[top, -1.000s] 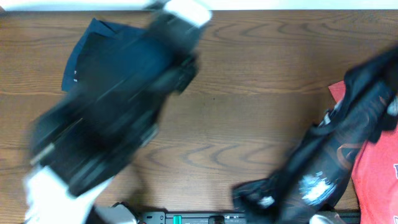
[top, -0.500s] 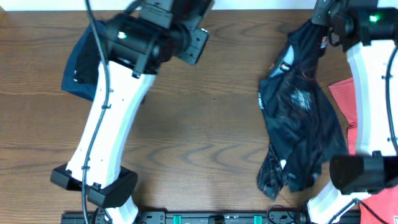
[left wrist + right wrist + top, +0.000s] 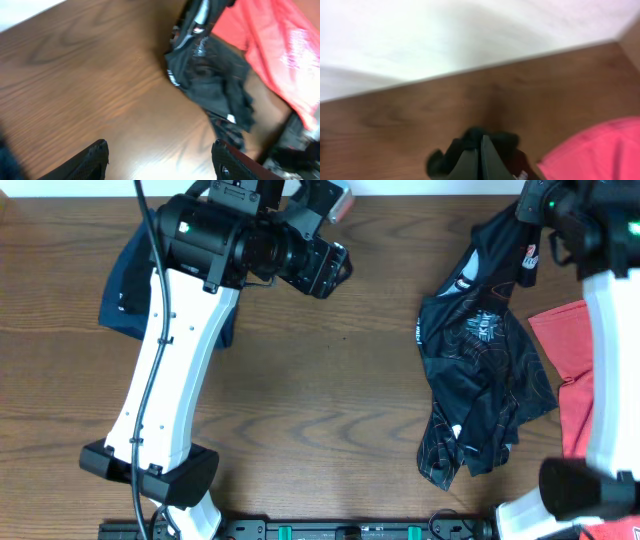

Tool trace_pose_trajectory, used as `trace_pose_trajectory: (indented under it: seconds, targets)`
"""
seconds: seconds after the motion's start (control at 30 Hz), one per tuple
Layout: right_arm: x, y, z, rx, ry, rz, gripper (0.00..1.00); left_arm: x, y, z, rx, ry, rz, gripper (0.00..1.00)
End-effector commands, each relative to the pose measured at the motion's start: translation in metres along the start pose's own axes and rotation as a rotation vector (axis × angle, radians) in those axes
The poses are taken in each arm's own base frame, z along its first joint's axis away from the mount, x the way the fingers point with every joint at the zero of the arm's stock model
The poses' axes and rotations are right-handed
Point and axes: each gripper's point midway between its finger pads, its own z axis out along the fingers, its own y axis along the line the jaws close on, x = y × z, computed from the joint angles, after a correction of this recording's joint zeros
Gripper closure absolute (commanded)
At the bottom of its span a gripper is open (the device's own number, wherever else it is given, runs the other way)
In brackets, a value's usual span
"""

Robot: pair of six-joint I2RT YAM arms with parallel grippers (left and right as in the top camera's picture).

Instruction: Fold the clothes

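Observation:
The black jersey (image 3: 482, 370) with thin contour lines and white lettering hangs crumpled from its top corner at the table's back right and trails down onto the wood. My right gripper (image 3: 528, 220) is shut on that corner, and black cloth (image 3: 470, 142) bunches around its closed fingertips (image 3: 481, 159). My left gripper (image 3: 338, 268) hovers over bare wood at the back centre, open, with nothing between its fingers (image 3: 95, 159). The left wrist view also shows the jersey (image 3: 212, 82) and the red T-shirt (image 3: 280, 40) ahead. A folded navy garment (image 3: 120, 295) lies at the back left, partly under the left arm.
The red T-shirt (image 3: 565, 375) lies along the right edge, partly under the right arm (image 3: 610, 360). The left arm's white link (image 3: 165, 395) slants across the left half of the table. A white wall borders the table's far edge (image 3: 470, 65).
My left gripper has opened and come down and a little to the right at the back centre. The right gripper carried the jersey down and to the left at the back right.

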Motion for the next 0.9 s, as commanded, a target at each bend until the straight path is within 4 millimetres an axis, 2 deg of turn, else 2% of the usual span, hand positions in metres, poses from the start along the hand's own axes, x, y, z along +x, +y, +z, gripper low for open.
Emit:
trace_pose_trajectory:
  seconds: [0.0, 0.1, 0.17, 0.23, 0.3, 0.37, 0.47, 0.6, 0.67, 0.77, 0.87]
  targets:
    - [-0.034, 0.043, -0.064, -0.251, -0.147, 0.0, 0.99, 0.0, -0.017, 0.008, 0.136, -0.002, 0.038, 0.32]
    - [-0.073, 0.072, -0.134, -0.421, -0.357, -0.005, 0.99, -0.003, -0.023, -0.001, 0.144, -0.027, 0.051, 0.28]
    - [-0.09, 0.082, -0.182, -0.497, -0.478, -0.006, 0.99, -0.007, -0.032, -0.011, 0.164, -0.056, 0.067, 0.27]
    - [-0.097, 0.085, -0.224, -0.539, -0.57, -0.016, 0.99, -0.009, -0.042, -0.02, 0.193, -0.081, 0.081, 0.26]
    - [-0.099, 0.084, -0.257, -0.563, -0.633, -0.022, 0.99, -0.01, -0.051, -0.025, 0.231, -0.096, 0.091, 0.26]
    - [-0.1, 0.08, -0.279, -0.569, -0.681, -0.039, 0.99, -0.011, -0.065, -0.028, 0.304, -0.107, 0.102, 0.26]
    - [-0.1, 0.077, -0.295, -0.573, -0.714, -0.043, 0.99, -0.006, -0.087, -0.028, 0.393, -0.087, 0.104, 0.26]
    - [-0.099, 0.077, -0.297, -0.564, -0.721, -0.065, 0.99, 0.008, -0.121, -0.025, 0.486, -0.019, 0.112, 0.26]
    - [-0.099, 0.078, -0.29, -0.561, -0.707, -0.065, 0.99, 0.015, -0.135, -0.022, 0.494, 0.008, 0.158, 0.26]
    - [-0.098, 0.08, -0.276, -0.557, -0.675, -0.064, 0.99, 0.022, -0.147, -0.018, 0.448, 0.032, 0.21, 0.22]
    - [-0.097, 0.084, -0.265, -0.559, -0.651, -0.064, 0.99, 0.028, -0.15, -0.02, 0.34, 0.045, 0.246, 0.22]
